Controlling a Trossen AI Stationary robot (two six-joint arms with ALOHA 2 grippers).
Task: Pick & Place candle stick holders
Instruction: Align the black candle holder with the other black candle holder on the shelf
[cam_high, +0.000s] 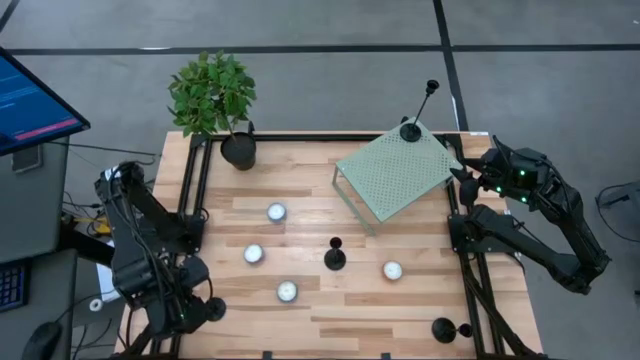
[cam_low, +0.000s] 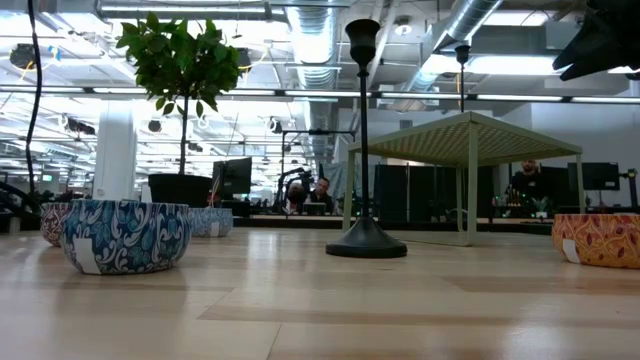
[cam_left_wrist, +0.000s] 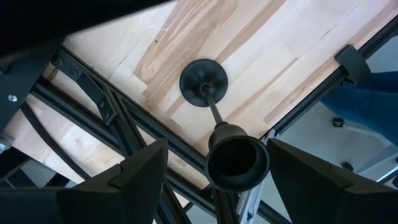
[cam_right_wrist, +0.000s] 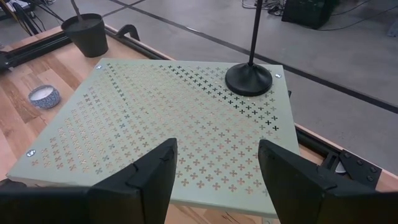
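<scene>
A black candle stick holder stands below my left gripper (cam_left_wrist: 217, 149), base (cam_left_wrist: 203, 82) on the wood near the table's left edge and cup (cam_left_wrist: 237, 163) between the open fingers, untouched. My left arm hides part of it in the high view (cam_high: 207, 310). A second holder (cam_high: 335, 258) stands mid-table on its disc base. A third (cam_high: 443, 328) is at the near right corner. A tall one (cam_right_wrist: 249, 78) stands on the far corner of the green perforated stand (cam_high: 395, 170). My right gripper (cam_right_wrist: 217, 149) hangs open and empty over the stand's right side.
Several white tealights in patterned cups lie around the middle holder (cam_high: 276, 212) (cam_high: 254, 254) (cam_high: 287, 291) (cam_high: 392, 270). A potted plant (cam_high: 238, 150) stands at the far left. Black frame rails (cam_left_wrist: 124, 118) run along the table's edge beside the left holder.
</scene>
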